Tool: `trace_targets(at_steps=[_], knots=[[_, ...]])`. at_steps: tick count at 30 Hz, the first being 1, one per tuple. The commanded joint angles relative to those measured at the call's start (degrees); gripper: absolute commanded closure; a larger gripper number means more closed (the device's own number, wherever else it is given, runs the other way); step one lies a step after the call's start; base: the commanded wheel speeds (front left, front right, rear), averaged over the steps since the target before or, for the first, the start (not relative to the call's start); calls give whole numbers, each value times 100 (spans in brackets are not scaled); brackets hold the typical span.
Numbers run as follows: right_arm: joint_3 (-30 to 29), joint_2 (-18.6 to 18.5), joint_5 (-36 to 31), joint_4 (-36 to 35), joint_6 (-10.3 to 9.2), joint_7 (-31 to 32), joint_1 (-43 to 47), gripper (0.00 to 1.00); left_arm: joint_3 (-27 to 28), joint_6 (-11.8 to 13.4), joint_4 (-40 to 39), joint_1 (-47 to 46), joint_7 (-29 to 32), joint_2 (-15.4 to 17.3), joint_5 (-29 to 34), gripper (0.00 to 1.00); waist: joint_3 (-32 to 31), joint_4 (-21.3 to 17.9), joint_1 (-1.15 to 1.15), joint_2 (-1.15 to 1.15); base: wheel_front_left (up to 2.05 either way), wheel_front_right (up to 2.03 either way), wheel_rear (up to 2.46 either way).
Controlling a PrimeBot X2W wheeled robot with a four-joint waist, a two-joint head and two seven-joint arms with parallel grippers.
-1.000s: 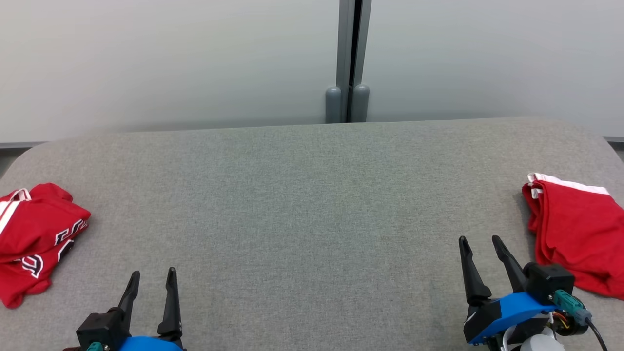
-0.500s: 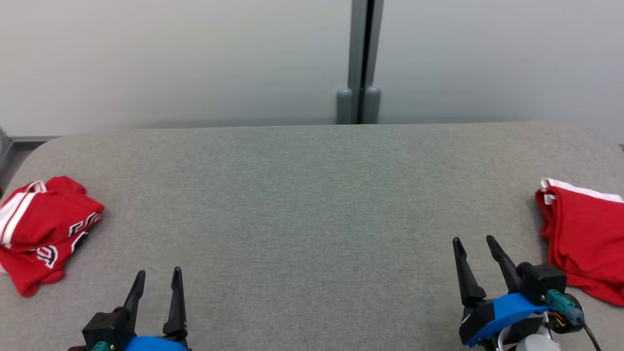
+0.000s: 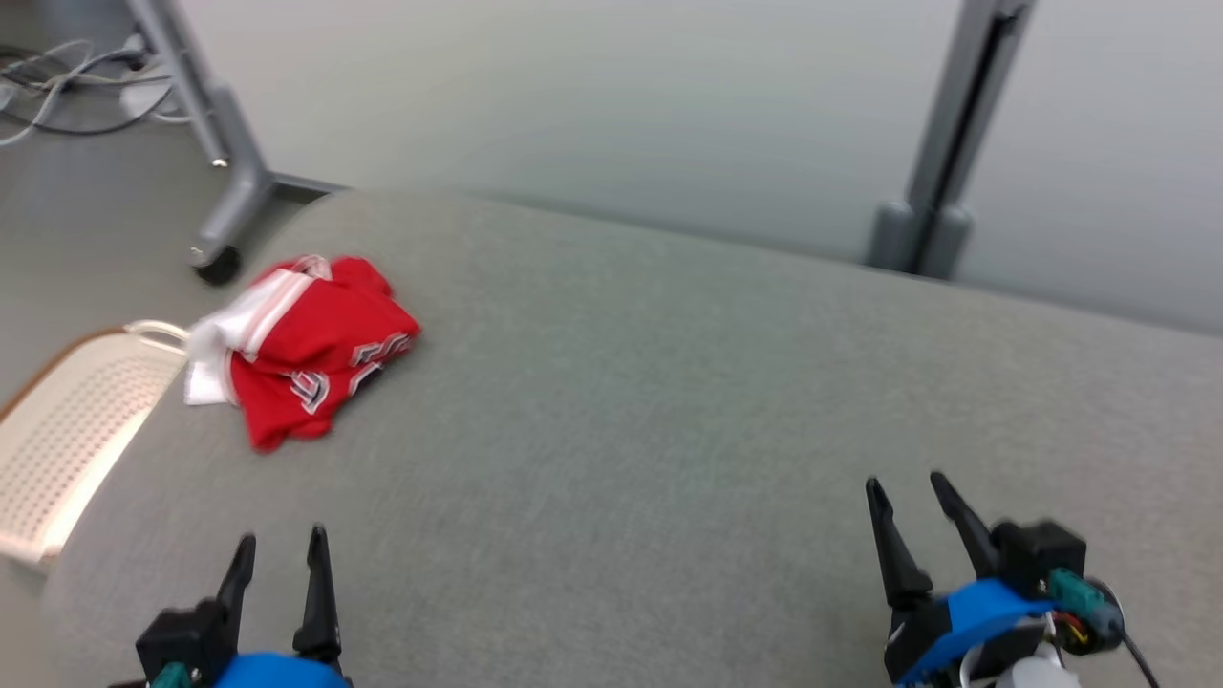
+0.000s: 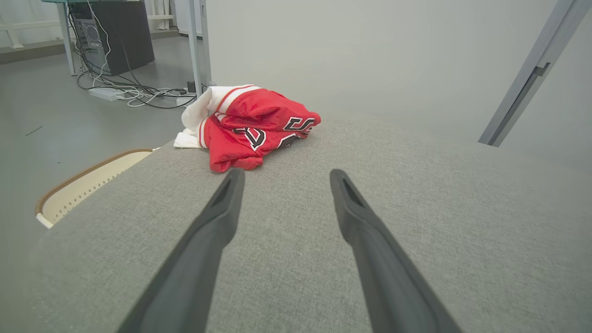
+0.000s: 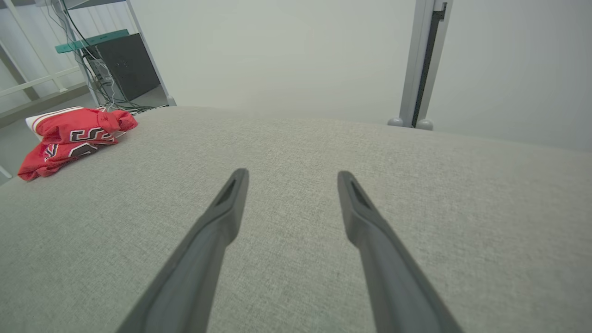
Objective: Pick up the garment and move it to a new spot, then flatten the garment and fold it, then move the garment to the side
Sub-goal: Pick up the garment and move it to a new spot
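Left gripper (image 3: 277, 549) at lower left, jaws apart, fingers pointing forward. Right gripper (image 3: 903, 497) at lower right, likewise spread and holding nothing.

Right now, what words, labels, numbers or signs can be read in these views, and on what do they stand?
On the red garment: black block characters edged in white, cut up by the folds; no whole word or number can be read.
No other readable text in these views.
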Motion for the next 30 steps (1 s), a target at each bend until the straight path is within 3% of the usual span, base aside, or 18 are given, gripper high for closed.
trace_targets(at_steps=[1, 12, 22, 30], knots=[[-5, -26, 30, 18, 3, -20, -68, 0, 0, 7, 22, -46, 0, 4, 10, 0, 211, 329, 0, 0, 0, 0, 0], [196, -27, 78, 197, 3, -19, -148, 0, 331, 7, 184, -11, 0, -20, 22, 0, 217, 1292, 0, 0, 0, 0, 0], [327, -28, -36, 276, 3, -20, -383, 0, 463, 7, 229, -160, 0, -99, -126, 0, 393, 1329, 0, 0, 0, 0, 0], [383, -29, -333, 158, 3, -20, -677, 0, 178, 7, 528, -1018, 0, 334, -656, 0, 1003, 1015, 0, 0, 0, 0, 0]])
